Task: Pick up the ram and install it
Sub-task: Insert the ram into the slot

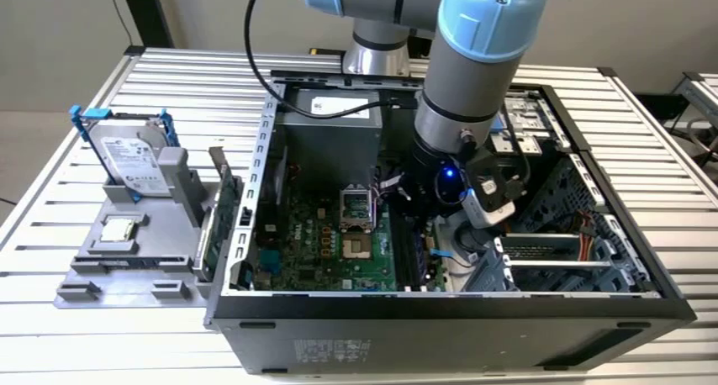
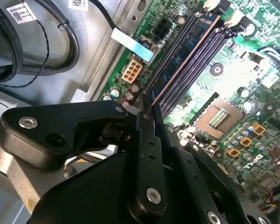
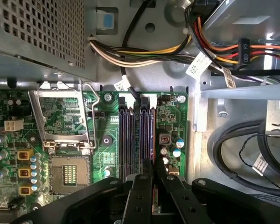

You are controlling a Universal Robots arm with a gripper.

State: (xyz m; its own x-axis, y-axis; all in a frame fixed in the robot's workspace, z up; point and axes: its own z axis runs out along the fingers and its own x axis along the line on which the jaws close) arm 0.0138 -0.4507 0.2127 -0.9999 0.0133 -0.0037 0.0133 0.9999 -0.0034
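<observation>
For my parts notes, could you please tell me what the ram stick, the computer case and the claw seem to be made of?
The ram stick, standing in a slot at the claw's tips: dark bluish circuit board, matte, with a coppery edge line.
The computer case: looks like bare sheet metal, dull grey, punched with small holes.
The claw: black, smooth and slightly glossy with silver screws; plastic or coated metal, hard to say.

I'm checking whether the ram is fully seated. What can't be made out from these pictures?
- Ram, near end: second wrist view, covered by the gripper shut on it.
- Ram's lower edge against its slot: second wrist view, too fine to tell whether it is seated.
- Slots, near ends: first wrist view, behind the gripper.
- Gripper tip: exterior view, hidden by the arm and cables.
</observation>
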